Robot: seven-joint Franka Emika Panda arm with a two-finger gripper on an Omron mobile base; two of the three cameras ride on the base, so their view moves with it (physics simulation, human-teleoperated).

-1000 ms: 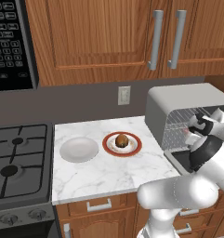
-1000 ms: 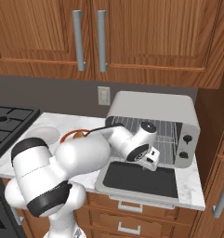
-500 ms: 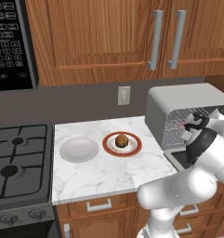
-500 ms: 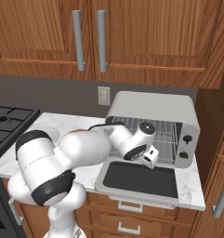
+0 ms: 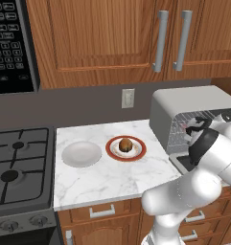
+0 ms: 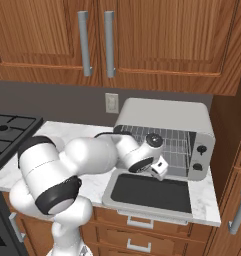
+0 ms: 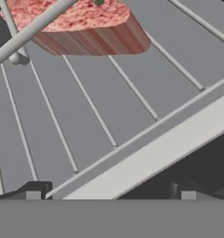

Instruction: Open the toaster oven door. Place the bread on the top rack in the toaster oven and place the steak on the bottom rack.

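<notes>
- Inside the toaster oven point(image 6: 164, 131), the steak point(image 7: 81, 25) is lying flat on a wire rack point(image 7: 108, 116), pink-red on top with a browner side; in the hand view a rack bar is crossing in front of it, and from these pictures I cannot tell for sure which of the two racks is carrying it.
- In front of the oven mouth, the gripper point(image 6: 159, 168) is hanging with its jaws standing wide apart and holding nothing; in the hand view its dark fingertips point(image 7: 35, 190) are sitting well short of the steak, near the rack's front edge.
- The toaster oven door point(image 6: 147, 192) is lying dropped down flat, its dark glass facing up, just under the gripper.
- The oven's knobs point(image 6: 200, 149) are showing down its right side.
- To the oven's left on the marble counter point(image 5: 107, 177), the bread point(image 5: 125, 144) is sitting on a red-rimmed plate point(image 5: 138, 153), well apart from the oven.
- A plain white plate point(image 5: 81, 153) is resting just beside it, nearer the stove point(image 5: 16, 167).
- A wall outlet point(image 5: 128, 98) is showing above the plates, under the wooden cabinets point(image 5: 102, 38), and the black microwave point(image 5: 10, 45) is hanging over the stove.
</notes>
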